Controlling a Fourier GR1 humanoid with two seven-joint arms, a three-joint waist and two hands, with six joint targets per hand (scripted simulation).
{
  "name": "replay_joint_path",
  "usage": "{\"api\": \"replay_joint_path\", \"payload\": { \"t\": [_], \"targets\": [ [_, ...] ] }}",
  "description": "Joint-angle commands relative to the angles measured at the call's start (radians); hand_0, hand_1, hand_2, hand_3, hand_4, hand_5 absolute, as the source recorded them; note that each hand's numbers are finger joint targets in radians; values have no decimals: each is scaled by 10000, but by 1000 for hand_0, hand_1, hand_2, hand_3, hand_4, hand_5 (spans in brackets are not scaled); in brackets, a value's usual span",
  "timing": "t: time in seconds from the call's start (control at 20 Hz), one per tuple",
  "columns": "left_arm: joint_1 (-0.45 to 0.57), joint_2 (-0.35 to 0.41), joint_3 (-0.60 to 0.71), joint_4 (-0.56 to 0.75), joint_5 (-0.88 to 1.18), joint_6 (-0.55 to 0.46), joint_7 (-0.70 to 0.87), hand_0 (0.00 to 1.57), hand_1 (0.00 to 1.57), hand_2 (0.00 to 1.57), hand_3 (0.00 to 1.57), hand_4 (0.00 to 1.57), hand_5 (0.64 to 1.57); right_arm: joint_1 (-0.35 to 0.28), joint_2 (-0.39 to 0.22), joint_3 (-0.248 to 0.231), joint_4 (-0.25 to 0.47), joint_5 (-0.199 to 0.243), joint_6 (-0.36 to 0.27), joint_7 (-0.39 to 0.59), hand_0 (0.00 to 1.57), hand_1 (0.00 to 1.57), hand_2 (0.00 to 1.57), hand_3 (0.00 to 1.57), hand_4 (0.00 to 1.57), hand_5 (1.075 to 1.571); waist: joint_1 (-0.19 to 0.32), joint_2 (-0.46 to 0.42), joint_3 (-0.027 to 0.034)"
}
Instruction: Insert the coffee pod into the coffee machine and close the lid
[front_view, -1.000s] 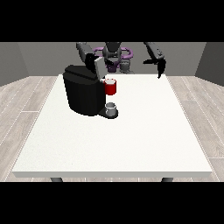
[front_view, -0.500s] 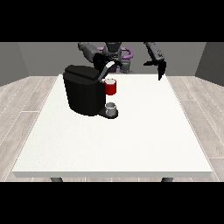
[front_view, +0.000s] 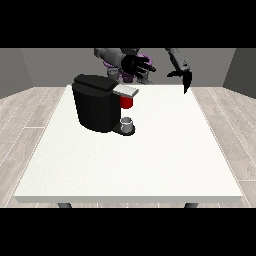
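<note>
Black coffee machine (front_view: 97, 102) sits on the counter (front_view: 150, 160); its grey lid (front_view: 126, 90) is nearest the robot hand at view's left (front_view: 134, 64), fingers spread, just above-behind. Pod not discernible. Robot hand at view's right (front_view: 184, 76) hangs well apart, fingers relaxed, empty.

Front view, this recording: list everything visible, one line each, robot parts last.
table: one, white, fills the middle of the view.
coffee machine: one, black with a grey lid part, on the table's far left portion.
red thing at the machine: one, red, under the grey lid part.
grey thing: one, grey, on the machine's base; cannot tell if it is the pod.
hand at the view's left: one, black, fingers spread, above and behind the machine.
hand at the view's right: one, black, raised over the table's far right edge, fingers pointing down.
</note>
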Motion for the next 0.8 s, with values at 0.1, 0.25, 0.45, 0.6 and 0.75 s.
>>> {"api": "replay_joint_path", "payload": {
  "t": [0.1,0.25,0.45,0.6,0.75],
  "targets": [
    [-86,157,50,514,169,-340,-154,0,0,0,0,398,1571,-4,160,652,96,-356,-360,-326,0,0,0,0,407,1571,202,-144,-1],
    [-493,-238,46,616,114,299,-53,0,0,0,0,293,1571,-133,163,771,125,-639,345,-464,0,0,0,0,394,1571,-132,-147,0],
    [-776,-37,54,1248,5,128,-465,0,0,0,0,400,1571,387,164,2372,-308,-1129,-172,-300,0,0,0,0,487,1571,-71,-226,-5],
    [-75,-21,-117,965,75,-246,-142,0,0,0,0,302,1571,1744,165,3166,-555,-1634,991,-1124,0,0,0,0,507,1571,93,-969,3],
    [-191,-19,-112,915,32,-113,-205,0,0,0,0,168,1571,3018,165,3904,-938,-2253,1007,-2453,0,0,0,0,461,1571,-45,-632,8]
  ]
}}
